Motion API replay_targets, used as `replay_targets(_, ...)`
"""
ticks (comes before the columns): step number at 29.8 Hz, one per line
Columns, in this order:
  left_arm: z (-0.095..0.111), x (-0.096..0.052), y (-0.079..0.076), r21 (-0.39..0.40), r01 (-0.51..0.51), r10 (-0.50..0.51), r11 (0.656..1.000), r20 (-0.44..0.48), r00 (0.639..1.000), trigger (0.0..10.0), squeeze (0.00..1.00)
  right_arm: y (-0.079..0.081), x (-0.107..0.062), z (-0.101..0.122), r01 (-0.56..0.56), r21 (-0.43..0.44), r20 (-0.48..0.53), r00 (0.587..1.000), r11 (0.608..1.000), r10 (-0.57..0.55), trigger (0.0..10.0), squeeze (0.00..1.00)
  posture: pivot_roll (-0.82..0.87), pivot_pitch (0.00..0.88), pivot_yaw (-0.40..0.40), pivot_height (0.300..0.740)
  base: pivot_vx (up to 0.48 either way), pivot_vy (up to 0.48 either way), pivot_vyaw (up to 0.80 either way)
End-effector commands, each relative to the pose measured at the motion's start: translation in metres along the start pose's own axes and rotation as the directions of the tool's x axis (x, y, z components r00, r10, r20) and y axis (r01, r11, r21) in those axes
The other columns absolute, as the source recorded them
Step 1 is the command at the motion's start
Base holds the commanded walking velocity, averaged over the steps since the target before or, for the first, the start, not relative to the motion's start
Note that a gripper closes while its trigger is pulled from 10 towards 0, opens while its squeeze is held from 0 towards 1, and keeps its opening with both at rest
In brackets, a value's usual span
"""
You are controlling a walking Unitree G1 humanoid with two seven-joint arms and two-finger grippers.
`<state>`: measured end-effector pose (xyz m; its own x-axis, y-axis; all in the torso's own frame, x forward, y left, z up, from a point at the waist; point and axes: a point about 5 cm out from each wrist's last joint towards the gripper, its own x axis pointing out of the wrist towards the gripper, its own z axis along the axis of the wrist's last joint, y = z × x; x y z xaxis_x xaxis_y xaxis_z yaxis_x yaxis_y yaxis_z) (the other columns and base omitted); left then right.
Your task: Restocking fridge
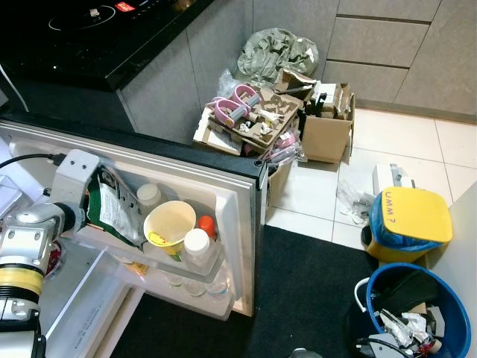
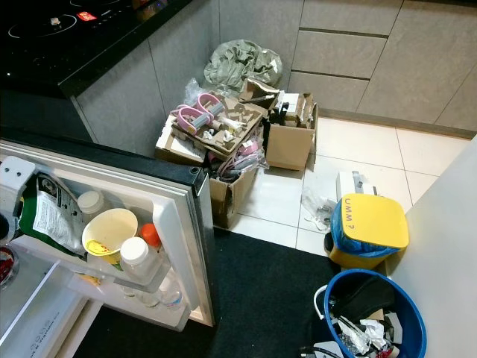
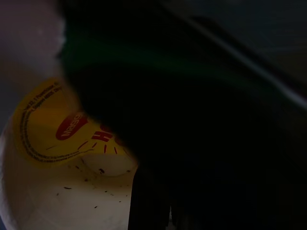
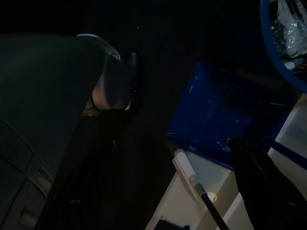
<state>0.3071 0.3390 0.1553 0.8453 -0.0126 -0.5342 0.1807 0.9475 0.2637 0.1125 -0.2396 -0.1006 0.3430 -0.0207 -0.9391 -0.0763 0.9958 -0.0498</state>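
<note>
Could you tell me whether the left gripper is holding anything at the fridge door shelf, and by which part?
It cannot be told: the left gripper's fingertips are buried behind the green-and-white printed packet in the white fridge door shelf, so any hold is hidden.

Left arm: silver metal segments, ribbed round joint, pale grey boxy wrist housing with small screws, black cable plugged in, yellow band lower down, black section below.
</note>
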Motion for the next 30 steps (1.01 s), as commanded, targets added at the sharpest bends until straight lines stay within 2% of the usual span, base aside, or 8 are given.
replay_targets(1,-0.011,0.004,-0.004,-0.038,0.002,-0.004,0.999,-0.034,0.999,10.0,0.00,-0.001,-0.001,-0.002,0.000,-0.013,-0.007,1.000,1.000,-0.001,10.0,0.00,-0.10,0.113,0.022,0.740,0.000,0.000,0.00)
replay_targets(6,-0.009,0.005,-0.005,-0.056,0.010,-0.010,0.998,-0.013,1.000,10.0,0.00,-0.002,0.000,0.002,-0.009,-0.022,0.007,1.000,1.000,0.009,10.0,0.00,-0.09,0.109,0.019,0.740,0.000,0.000,0.00)
replay_targets(9,-0.002,0.006,-0.011,-0.097,0.055,-0.051,0.994,0.046,0.998,10.0,0.00,0.000,-0.001,0.007,-0.050,-0.030,0.036,0.998,0.998,0.051,10.0,0.00,-0.09,0.105,0.017,0.740,0.000,0.000,0.00)
replay_targets(13,0.002,0.005,-0.011,-0.113,0.072,-0.065,0.991,0.072,0.995,10.0,0.00,0.000,-0.001,0.006,-0.054,-0.051,0.025,0.998,0.997,0.056,10.0,0.00,-0.09,0.103,0.017,0.740,0.000,0.000,0.72)
replay_targets(16,-0.002,0.004,-0.008,-0.094,0.048,-0.044,0.994,0.041,0.998,10.0,0.00,0.001,-0.001,0.004,-0.065,-0.050,0.021,0.998,0.997,0.066,10.0,0.00,-0.09,0.102,0.017,0.740,0.000,0.000,0.72)
replay_targets(30,-0.003,0.006,-0.012,-0.089,0.068,-0.066,0.994,0.033,0.997,10.0,0.00,0.008,0.000,0.002,-0.097,-0.053,0.018,0.995,0.994,0.098,10.0,0.00,-0.09,0.100,0.023,0.740,0.000,0.000,0.73)
